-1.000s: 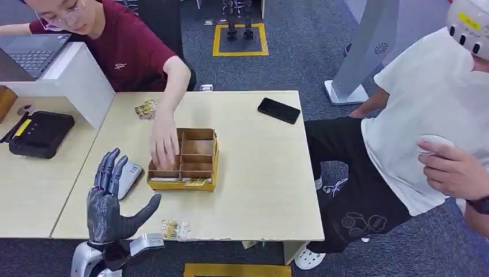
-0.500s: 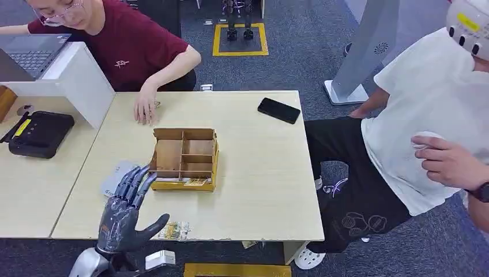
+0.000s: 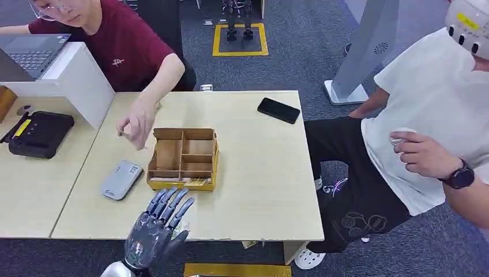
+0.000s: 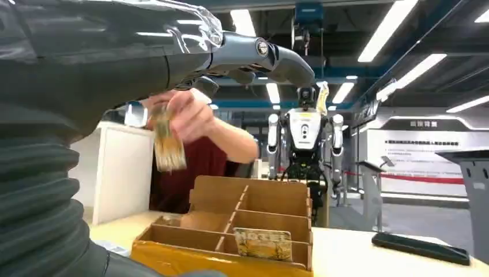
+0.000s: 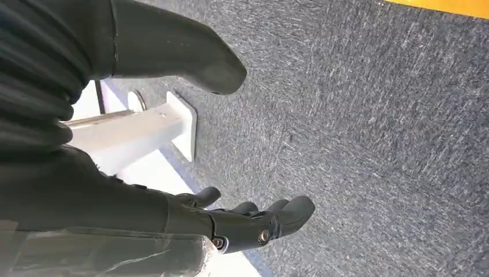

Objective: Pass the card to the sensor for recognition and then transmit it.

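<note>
The left hand point(image 3: 155, 228) hovers over the near edge of the desk point(image 3: 259, 190), fingers spread and holding nothing, its fingertips pointing toward 12 o'clock at the front wall of the wooden organizer point(image 3: 184, 158). A card point(image 3: 197, 182) lies along that front wall of the organizer, just past the fingertips at about 1 o'clock; in the left wrist view it reads as a patterned card point(image 4: 262, 243) standing in the front slot. The grey sensor point(image 3: 121, 179) lies flat on the desk at about 10 o'clock from the hand, just beside the organizer's left side. A person's hand point(image 3: 137, 124) holds another card above the desk near the organizer's far left corner. The right hand point(image 5: 254, 222) hangs beside the robot's body above the carpet, fingers loosely apart and empty. The step in hand appears to be reaching for the card. To do it well, the fingers should probably come down from above onto the card's upper edge, with the thumb opposing, so the thin card is pinched rather than pushed flat. Keeping clear of the person's hand also seems wise.
</note>
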